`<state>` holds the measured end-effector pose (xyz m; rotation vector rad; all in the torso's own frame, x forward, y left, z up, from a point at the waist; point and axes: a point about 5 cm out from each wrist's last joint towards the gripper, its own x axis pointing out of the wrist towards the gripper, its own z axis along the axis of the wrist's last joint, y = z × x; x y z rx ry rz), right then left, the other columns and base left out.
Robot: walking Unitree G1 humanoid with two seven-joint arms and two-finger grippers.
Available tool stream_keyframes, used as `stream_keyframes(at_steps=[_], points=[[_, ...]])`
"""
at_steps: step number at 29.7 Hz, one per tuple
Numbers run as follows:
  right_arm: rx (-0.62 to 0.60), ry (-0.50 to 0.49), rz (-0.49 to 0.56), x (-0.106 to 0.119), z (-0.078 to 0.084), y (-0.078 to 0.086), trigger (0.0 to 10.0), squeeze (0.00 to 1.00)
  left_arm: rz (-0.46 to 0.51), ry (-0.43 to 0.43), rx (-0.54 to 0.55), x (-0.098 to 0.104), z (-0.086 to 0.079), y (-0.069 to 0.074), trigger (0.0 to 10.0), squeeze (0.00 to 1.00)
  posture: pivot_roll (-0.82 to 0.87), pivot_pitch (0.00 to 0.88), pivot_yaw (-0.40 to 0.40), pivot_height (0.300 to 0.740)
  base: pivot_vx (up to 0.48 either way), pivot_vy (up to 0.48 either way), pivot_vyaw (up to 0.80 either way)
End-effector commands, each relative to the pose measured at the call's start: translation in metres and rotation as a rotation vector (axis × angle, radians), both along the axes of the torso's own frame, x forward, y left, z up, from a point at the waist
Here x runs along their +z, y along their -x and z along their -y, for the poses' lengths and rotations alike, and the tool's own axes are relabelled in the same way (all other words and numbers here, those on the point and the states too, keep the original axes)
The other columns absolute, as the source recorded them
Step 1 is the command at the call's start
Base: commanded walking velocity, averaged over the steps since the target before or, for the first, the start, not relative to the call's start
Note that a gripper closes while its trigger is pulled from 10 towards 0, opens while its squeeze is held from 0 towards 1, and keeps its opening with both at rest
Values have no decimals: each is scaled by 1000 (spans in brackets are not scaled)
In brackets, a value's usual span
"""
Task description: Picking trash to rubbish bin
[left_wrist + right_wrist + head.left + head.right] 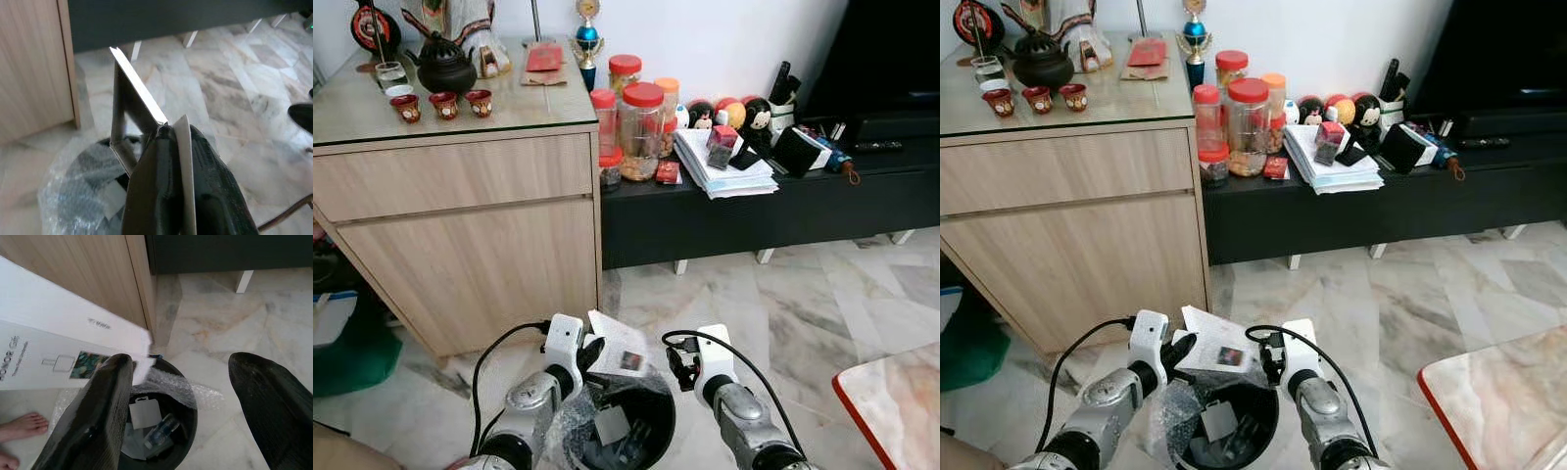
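Left gripper point(590, 352) clamped on white flattened carton point(619, 348), held over rim of black rubbish bin point(651, 446). Right gripper point(183, 396) fingers apart, empty, beside bin. Best move: tilt carton down into bin mouth before release, clear of bubble wrap point(181, 384) draped on rim.

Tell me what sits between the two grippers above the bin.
The white box, pinched by the left gripper, hangs over the black bin, reaching toward the open right gripper. The eye views show this.
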<state>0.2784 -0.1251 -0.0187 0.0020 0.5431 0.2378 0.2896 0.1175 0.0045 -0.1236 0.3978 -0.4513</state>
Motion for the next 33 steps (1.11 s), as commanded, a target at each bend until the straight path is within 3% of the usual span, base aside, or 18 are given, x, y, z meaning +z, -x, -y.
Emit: stream_keyframes(at_steps=[1, 17, 18, 19, 20, 21, 33], points=[[2, 2, -2, -2, 1, 2, 10000, 0, -78, -13, -25, -13, -1, 11, 10000, 0, -24, 68, -56, 740, 0, 0, 0], [8, 3, 1, -1, 0, 2, 10000, 0, -157, -20, -57, -26, 1, 23, 10000, 0, -22, 67, -57, 740, 0, 0, 0], [8, 4, 1, -1, 0, 2, 10000, 0, -162, -25, -58, -27, 0, 24, 10000, 569, -22, 69, -57, 740, 0, 0, 0], [9, 4, 0, -1, 0, 2, 10000, 0, -169, -30, -59, -28, -1, 25, 10000, 792, -22, 69, -57, 740, 0, 0, 0], [9, 4, 0, -1, 0, 2, 10000, 0, -169, -30, -59, -28, -1, 25, 10000, 792, -22, 69, -57, 740, 0, 0, 0], [10, 5, 0, -1, 0, 2, 10000, 0, -171, -33, -59, -28, -1, 26, 10000, 1000, -22, 69, -57, 740, 0, 0, 0], [9, 5, -4, -2, 0, 3, 10000, 0, -177, -41, -52, -29, -4, 26, 10000, 1000, -22, 66, -57, 740, 0, 0, 0]])
